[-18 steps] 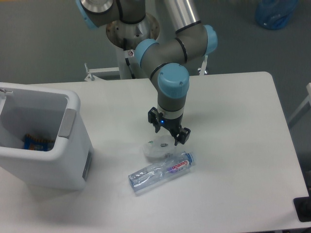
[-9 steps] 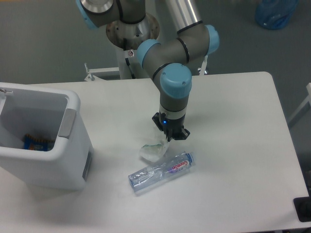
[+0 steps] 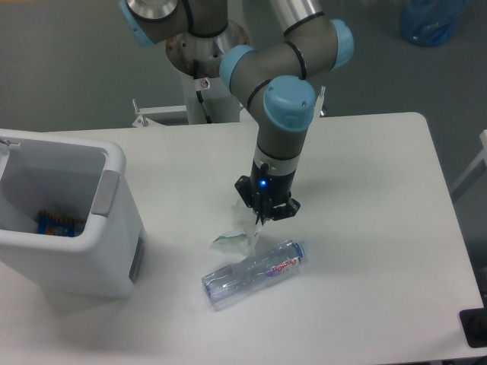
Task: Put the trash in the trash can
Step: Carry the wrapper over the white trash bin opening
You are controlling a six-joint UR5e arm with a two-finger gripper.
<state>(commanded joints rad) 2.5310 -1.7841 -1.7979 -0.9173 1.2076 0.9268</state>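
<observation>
Fixed camera, single view; positions given relative to the trash can.

You see the trash can at the left edge of the white surface, a white rectangular bin with rounded corners and a grey handle panel on the side facing the arm. Its top is open, and a small blue and orange item lies at the bottom inside.

Your arm reaches down from the rear, to the right of the trash can and well apart from it. The tool points down at the surface with its fingers drawn narrow, pinched on the upper edge of the plastic scrap. A small blue light shows on the tool body just above the fingers.

The plastic scrap is white and translucent, irregular in shape. It hangs from the tool down toward the trash can side; whether its lower edge touches the surface you cannot tell from this view. It sits between the trash can and the tool, closer to the tool.

The water bottle lies on its side on the surface, to the right of the trash can and nearer the front edge than the scrap. Its blue cap points away from the trash can, and the red-purple label is near the cap end. The bottle lies just below the scrap; contact between them is not clear
</observation>
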